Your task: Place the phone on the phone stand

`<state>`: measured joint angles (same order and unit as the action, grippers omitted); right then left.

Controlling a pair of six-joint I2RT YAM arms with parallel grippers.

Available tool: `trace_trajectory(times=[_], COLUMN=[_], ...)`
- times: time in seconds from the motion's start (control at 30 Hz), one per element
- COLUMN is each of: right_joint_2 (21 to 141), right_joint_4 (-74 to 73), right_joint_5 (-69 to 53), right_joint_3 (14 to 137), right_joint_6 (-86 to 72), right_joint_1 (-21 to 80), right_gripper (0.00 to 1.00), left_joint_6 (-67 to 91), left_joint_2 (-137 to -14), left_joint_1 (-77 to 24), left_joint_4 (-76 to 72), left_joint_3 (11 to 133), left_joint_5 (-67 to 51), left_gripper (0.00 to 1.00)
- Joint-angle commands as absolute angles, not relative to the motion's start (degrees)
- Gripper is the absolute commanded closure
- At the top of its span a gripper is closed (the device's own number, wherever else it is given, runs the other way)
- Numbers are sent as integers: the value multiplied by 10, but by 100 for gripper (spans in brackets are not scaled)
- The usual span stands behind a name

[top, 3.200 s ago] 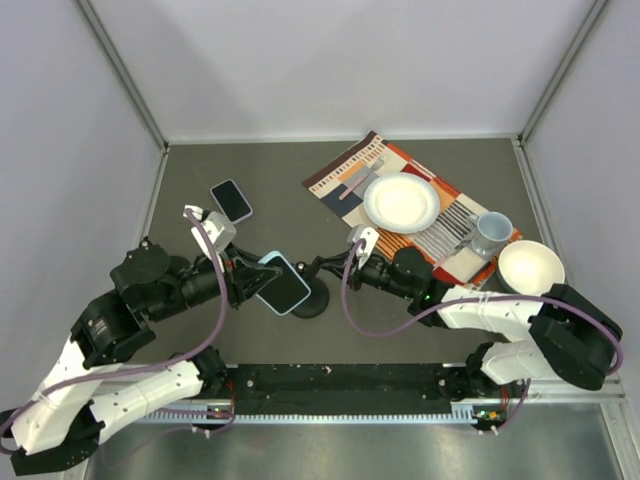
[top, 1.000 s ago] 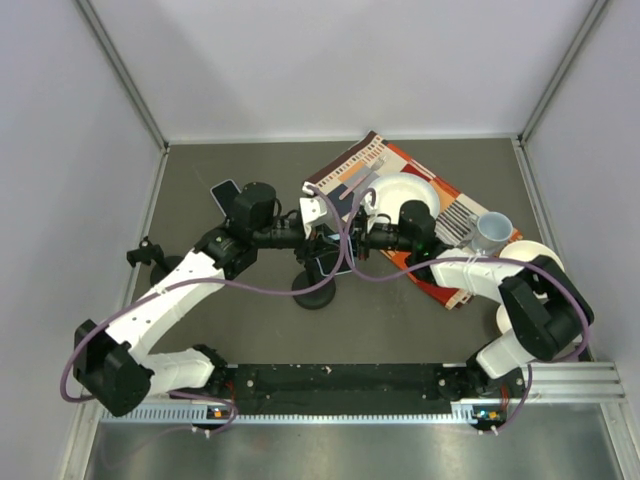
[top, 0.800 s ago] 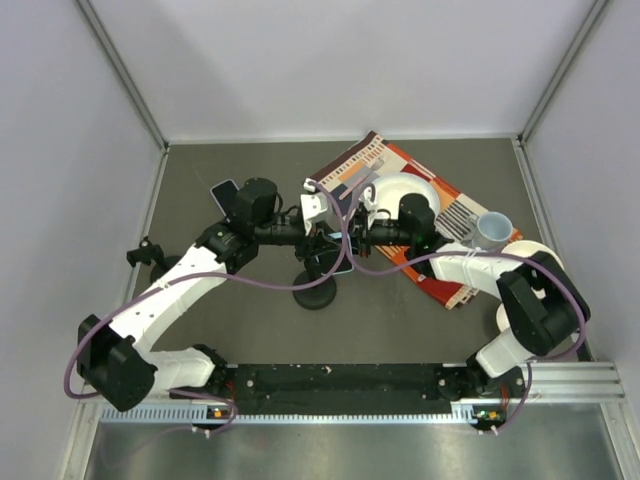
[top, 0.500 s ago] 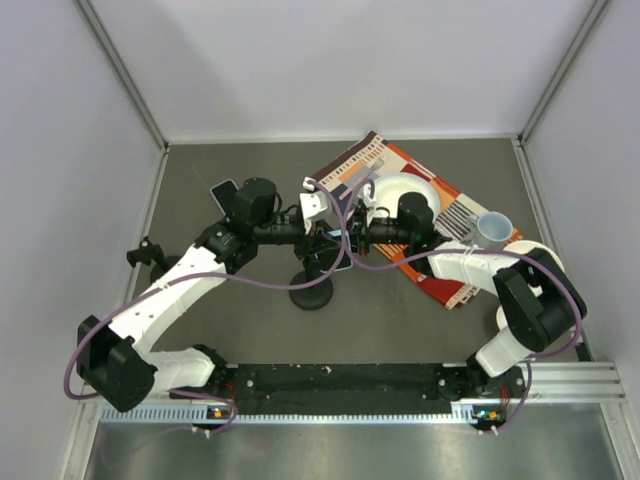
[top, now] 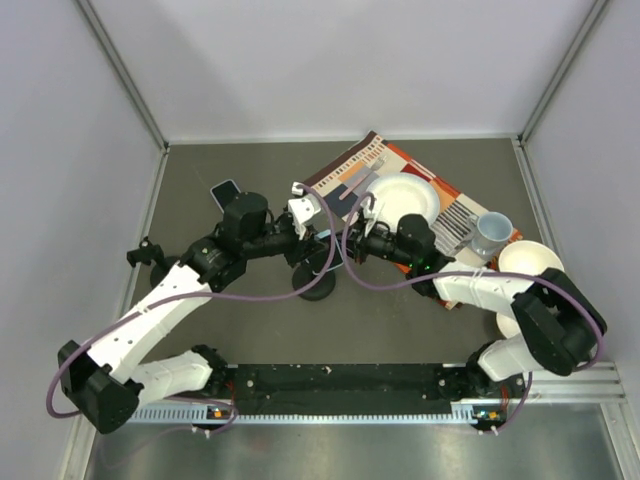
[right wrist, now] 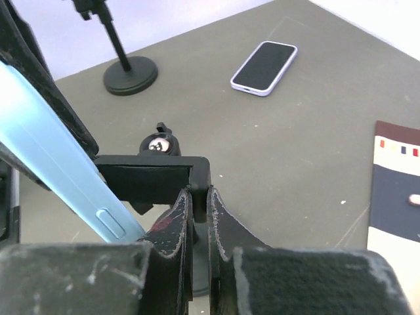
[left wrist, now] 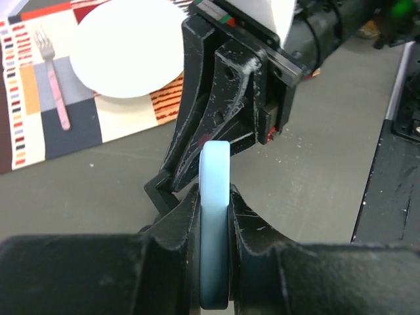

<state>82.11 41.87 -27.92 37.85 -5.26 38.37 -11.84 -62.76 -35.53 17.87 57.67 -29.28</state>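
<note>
My left gripper (left wrist: pixel 214 197) is shut on a light blue phone (left wrist: pixel 214 223), held edge-on right beside the black phone stand's clamp (right wrist: pixel 154 176). The phone also shows in the right wrist view (right wrist: pixel 62 174), tilted with its lower end at the clamp. My right gripper (right wrist: pixel 197 195) is shut on the clamp's side arm. In the top view both grippers, left (top: pixel 316 238) and right (top: pixel 346 250), meet above the stand's round base (top: pixel 315 288); the phone is mostly hidden there.
A second phone (right wrist: pixel 264 67) lies flat at the back left, partly under my left arm in the top view (top: pixel 223 189). A second small stand (right wrist: pixel 130 75) is at the left. A placemat (top: pixel 345 175) carries a plate (top: pixel 402 202), fork (left wrist: pixel 56 85) and mug (top: pixel 491 234); a white bowl (top: pixel 531 262) sits at the right.
The left arm carried the phone from the near left to the stand, which the right gripper has kept hold of. In the last half second both wrists shifted slightly nearer, the left one also to the left.
</note>
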Motion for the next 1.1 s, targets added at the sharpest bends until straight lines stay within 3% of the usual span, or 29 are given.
trace_trajectory(times=[0.0,0.4,0.6,0.93,1.07], right_joint_2=[783,777,776,768,768], right_joint_4=[386,367,384,457,584], right_joint_5=[-9,356,434,376,296], right_joint_3=[413,416,417,385,341], right_joint_6=[-6,22,52,131,234], right_joint_1=[410,448,464,519,555], right_gripper=[100,100,100,100,100], left_joint_6=[-49,94,201,200,200], left_joint_2=[-593,-647,-693,-791,-840], left_joint_1=[-380,-514,-527,-542,-526], left_joint_4=[314,467,587,654,673], left_joint_3=[588,619,671,759,810], left_joint_5=[-101,212,310,393,374], left_gripper=[100,100,100,100,100])
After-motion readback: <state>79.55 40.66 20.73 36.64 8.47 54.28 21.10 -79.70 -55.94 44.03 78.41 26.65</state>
